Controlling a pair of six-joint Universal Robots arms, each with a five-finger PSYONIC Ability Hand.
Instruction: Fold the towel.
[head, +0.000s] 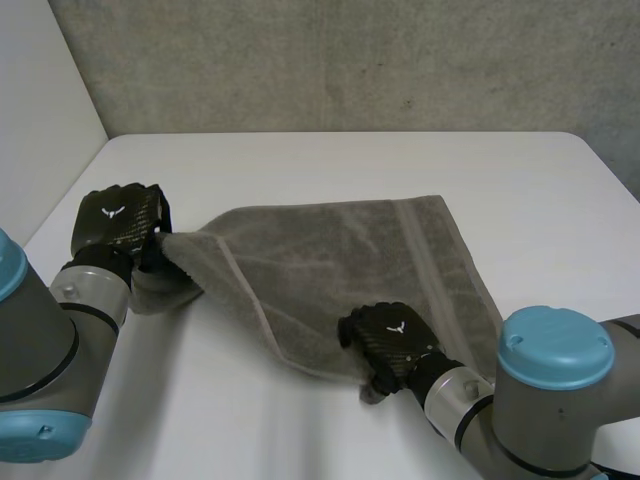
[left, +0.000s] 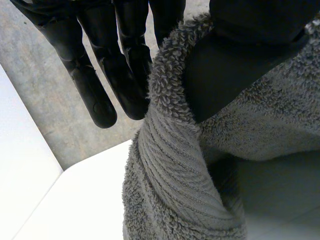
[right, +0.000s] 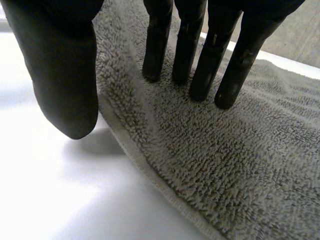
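Bkgd: grey concrete wall (head: 350, 60) behind a white table (head: 350, 160), w/ a plain white side wall (head: 40, 90) at far left.

Head view, left to right: the left arm (head: 40, 340) comes in at the near-left corner and ends in the left hand (head: 118, 218), close to the table's left edge. That hand has the towel (head: 340, 250) by one corner. The cloth there is bunched and raised a bit off the table.

Left wrist view agrees. The thumb (left: 235, 65) is pressed onto the fluffy edge of the towel (left: 170, 170), w/ straight fingers (left: 95, 85) on the other side, so the corner is pinched betw. thumb and fingers. The cloth hangs from the pinch in a twisted roll, w/ the table (left: 85, 200) below.

The towel is grey-brown terry and lies flat over mid-table, reaching from the left hand toward the right in a slanted four-sided shape. A pale hem line runs diagonally across its left part. A woven band (head: 425, 260) crosses it nearer the right side.

Right of centre, at the towel's near edge, sits the right hand (head: 388, 340), on the right arm (head: 550, 390) entering from near-right. In the right wrist view its fingers (right: 200, 55) are straight and slightly spread, tips down on the towel (right: 240, 165) just inside the edge. The thumb (right: 65, 75) is off the cloth, held just above bare table (right: 60, 190) beside the hem. So the right hand is flat and pressing, not gripping.
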